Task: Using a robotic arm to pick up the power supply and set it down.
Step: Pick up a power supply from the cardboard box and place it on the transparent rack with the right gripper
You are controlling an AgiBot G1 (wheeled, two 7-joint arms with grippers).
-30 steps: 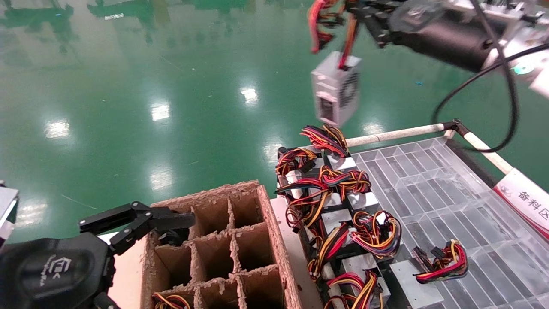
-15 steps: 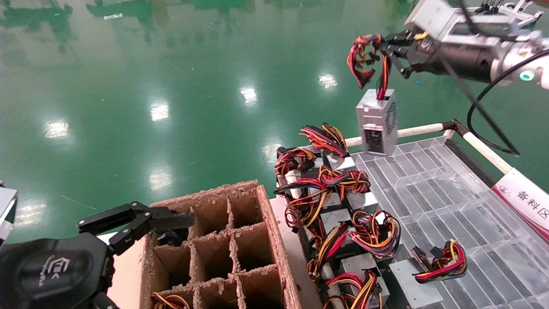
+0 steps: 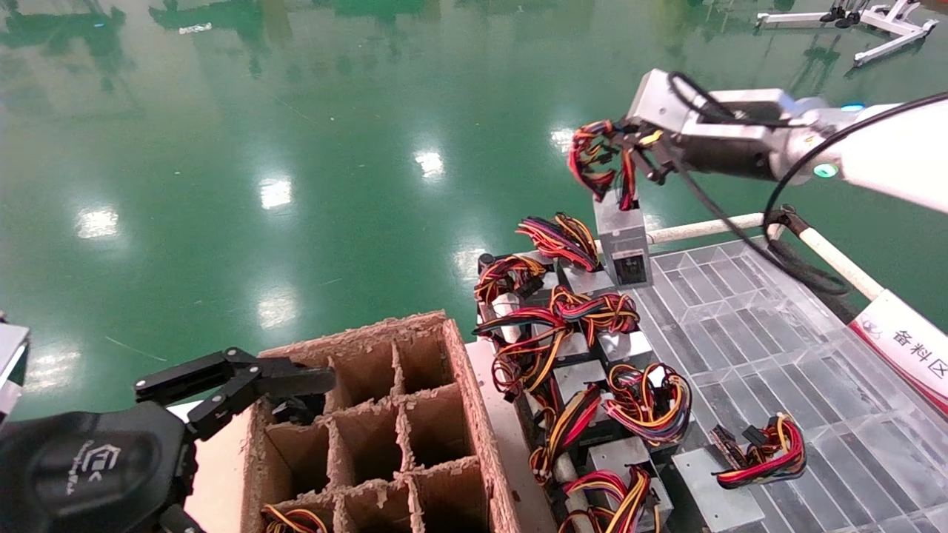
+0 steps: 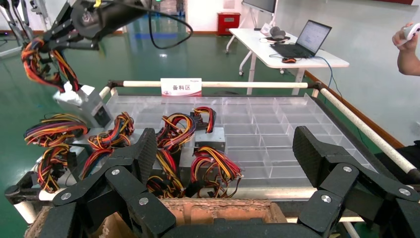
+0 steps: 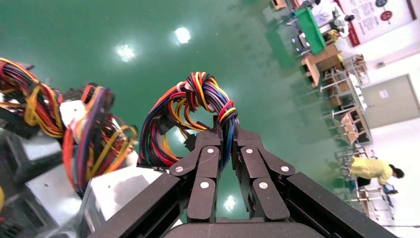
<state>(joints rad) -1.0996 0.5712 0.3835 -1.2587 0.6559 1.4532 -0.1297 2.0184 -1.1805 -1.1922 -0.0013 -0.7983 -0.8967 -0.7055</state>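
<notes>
The power supply [image 3: 623,240], a small silver box, hangs upright by its coloured wire loop [image 5: 198,99] over the far end of the row of similar units, just in front of the white rail. My right gripper [image 3: 633,159] on the white robotic arm is shut on that wire bundle, and the wires run between its fingertips in the right wrist view [image 5: 227,130]. The box itself [image 5: 116,191] shows below the fingers. Whether its lower end touches the units beneath, I cannot tell. My left gripper [image 3: 296,381] stands open and empty over the cardboard box, its wide gap showing in the left wrist view [image 4: 226,148].
Several alike units with wire loops [image 3: 578,348] crowd the near-left edge of a clear compartment tray [image 3: 778,348]. One more lies flat on the tray [image 3: 718,481]. A brown cardboard box with dividers [image 3: 370,429] stands to the left. A white rail [image 3: 703,228] borders the tray.
The right arm has come down and back toward the tray, lowering the swinging power supply from high over the floor to just above the far units. The left arm has not moved.
</notes>
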